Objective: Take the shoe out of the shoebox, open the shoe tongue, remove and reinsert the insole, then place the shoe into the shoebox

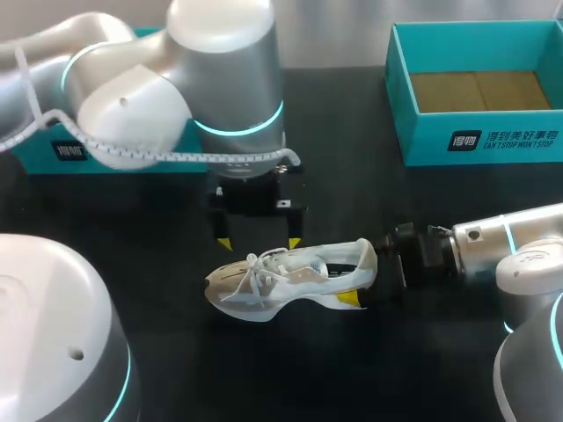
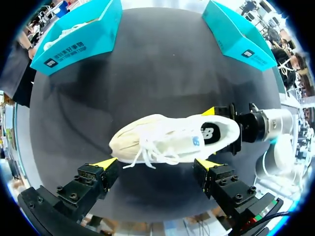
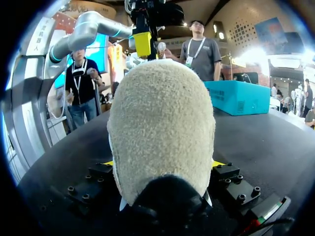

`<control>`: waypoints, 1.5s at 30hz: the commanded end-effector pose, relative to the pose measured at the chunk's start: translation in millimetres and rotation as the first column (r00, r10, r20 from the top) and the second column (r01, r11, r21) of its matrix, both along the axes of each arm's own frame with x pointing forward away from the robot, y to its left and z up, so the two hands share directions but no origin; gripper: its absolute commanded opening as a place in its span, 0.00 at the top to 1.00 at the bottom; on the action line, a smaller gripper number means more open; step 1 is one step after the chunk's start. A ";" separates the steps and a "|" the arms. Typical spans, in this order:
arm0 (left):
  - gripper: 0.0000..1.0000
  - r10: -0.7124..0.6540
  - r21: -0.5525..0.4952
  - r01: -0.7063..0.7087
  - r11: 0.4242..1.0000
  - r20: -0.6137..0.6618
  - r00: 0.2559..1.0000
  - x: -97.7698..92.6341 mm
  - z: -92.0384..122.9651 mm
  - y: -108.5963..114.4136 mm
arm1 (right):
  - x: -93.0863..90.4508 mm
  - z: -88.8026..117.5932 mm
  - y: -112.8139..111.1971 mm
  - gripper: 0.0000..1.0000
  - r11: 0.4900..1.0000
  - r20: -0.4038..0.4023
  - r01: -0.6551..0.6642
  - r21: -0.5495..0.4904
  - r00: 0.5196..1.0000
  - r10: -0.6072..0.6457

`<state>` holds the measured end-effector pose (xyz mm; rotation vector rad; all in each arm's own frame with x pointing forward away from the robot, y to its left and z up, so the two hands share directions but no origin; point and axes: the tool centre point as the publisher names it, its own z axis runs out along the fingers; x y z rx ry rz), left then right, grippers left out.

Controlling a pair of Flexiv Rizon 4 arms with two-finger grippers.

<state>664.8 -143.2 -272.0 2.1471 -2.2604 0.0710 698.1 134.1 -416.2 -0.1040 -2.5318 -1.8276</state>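
state: shoe (image 1: pixel 290 274) lies on table (image 1: pixel 352 132) | my right claw (image 1: pixel 361 274) clamped on heel (image 1: pixel 364 259) | my left claw (image 1: pixel 258 242) spread above laces (image 1: pixel 255 268) | risk: left claw snags laces descending, shoe twists out of heel grip

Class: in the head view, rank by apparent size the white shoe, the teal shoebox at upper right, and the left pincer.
1. teal shoebox, even though the edge cuts it off
2. white shoe
3. left pincer, smallest despite hanging nearer the camera
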 end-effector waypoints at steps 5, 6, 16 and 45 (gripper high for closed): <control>0.00 -0.010 0.096 0.015 0.995 -0.060 0.998 8.4 -15.2 -37.6 | 0.8 -0.8 -0.3 1.00 1.000 -0.001 0.001 -0.004 1.000 -0.001; 0.00 -0.001 0.107 0.006 0.994 -0.042 0.999 7.9 -16.9 -40.4 | 0.8 -0.8 -0.3 1.00 1.000 -0.001 0.001 -0.004 1.000 -0.001; 0.00 0.046 0.175 -0.031 0.984 -0.083 0.995 8.0 -19.1 -50.9 | 0.8 -0.8 -0.3 1.00 1.000 -0.001 0.001 -0.004 1.000 -0.001; 0.00 0.175 0.396 -0.128 0.909 -0.084 0.981 4.5 -66.0 -76.9 | 0.8 -0.8 -0.3 1.00 1.000 -0.001 0.001 -0.004 1.000 -0.001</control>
